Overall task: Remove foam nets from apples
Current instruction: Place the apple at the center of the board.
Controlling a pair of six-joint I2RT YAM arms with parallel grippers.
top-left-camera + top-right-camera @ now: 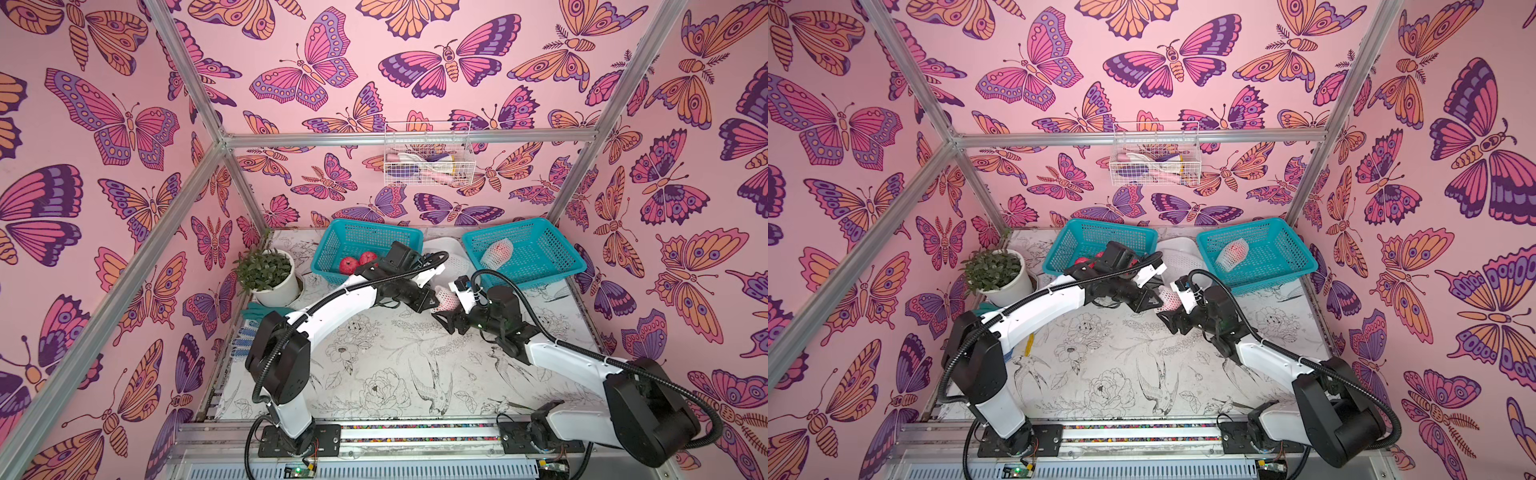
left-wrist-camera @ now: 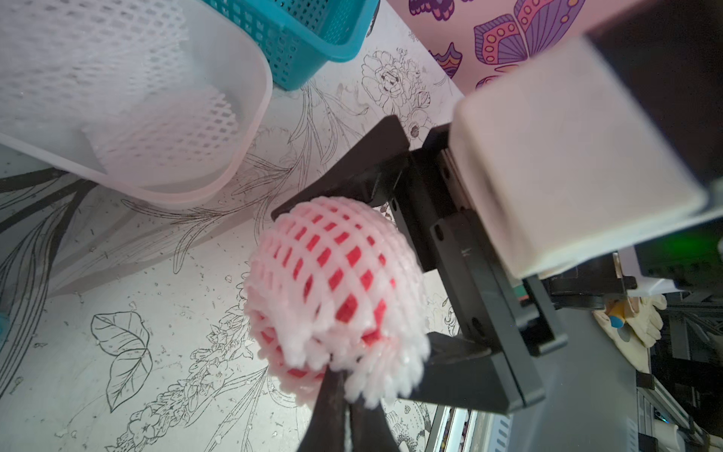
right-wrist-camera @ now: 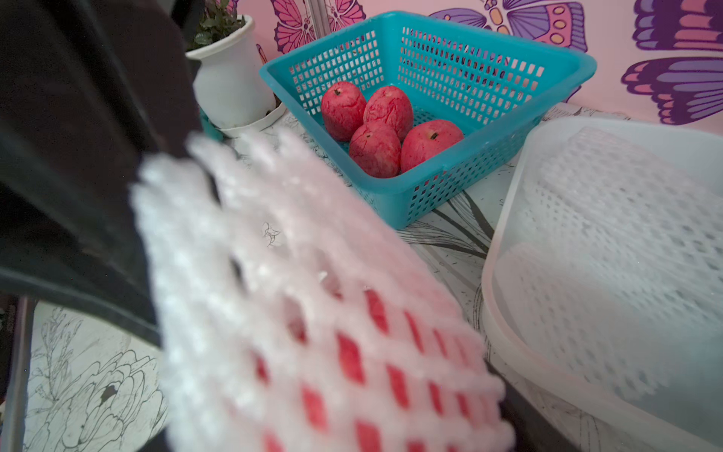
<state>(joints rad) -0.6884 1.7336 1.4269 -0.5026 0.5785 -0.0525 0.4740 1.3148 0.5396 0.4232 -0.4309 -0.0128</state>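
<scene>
**A:** Where's the fruit we're working on?

**B:** The netted apple is over the table, about one o'clock from its middle in both top views. The left claw is pressed together on the frilled open end of the sleeve. The right claw has one jaw on either side of the fruit, but I cannot tell whether it bites.

**A:** How do we strip it cleanly?

**B:** I'd want the right claw firm on the apple's body first. Then draw the left claw slowly away along the sleeve's axis, because a stretchy sleeve probably tightens if yanked sideways. Pinch foam only, never skin.

**A:** And the net itself?

**B:** The foam net is white and soft. Its diamond holes are stretched wide over red skin, and a ragged fringe bunches at the pinched end.

**A:** And the rest?

**B:** Four bare apples sit in the teal basket at eleven o'clock. The shed nets are in the white tray at twelve. One wrapped apple lies in the other teal basket at two.
</scene>
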